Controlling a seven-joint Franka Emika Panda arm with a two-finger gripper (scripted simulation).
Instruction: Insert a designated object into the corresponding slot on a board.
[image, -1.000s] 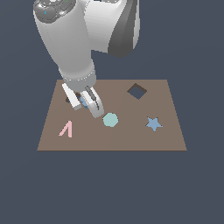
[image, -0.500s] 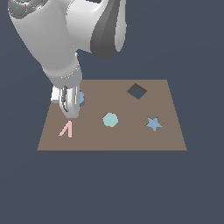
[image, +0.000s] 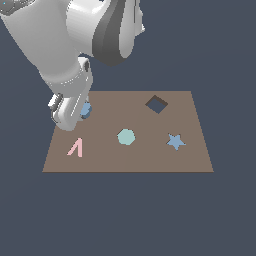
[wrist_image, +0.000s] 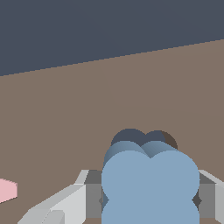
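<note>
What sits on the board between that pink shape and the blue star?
In the exterior view, the pale teal polygon lies between the pink shape and the blue star; the rest is bare brown board.

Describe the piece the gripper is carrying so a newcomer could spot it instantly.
Find the brown board, then the gripper at the exterior view's left end. Between its fingers sits the blue lobed piece: clover-outlined, unlike the pointed blue star or teal polygon.

We see a bulky arm (image: 65, 40) in glossy white, rounded shells with a dark grey band curving across the big upper joint. Down at the tool (image: 70, 114), pale grey blocky housing, and up close, faceted light-grey fingers (wrist_image: 65, 205) with darker grey inner pads.
</note>
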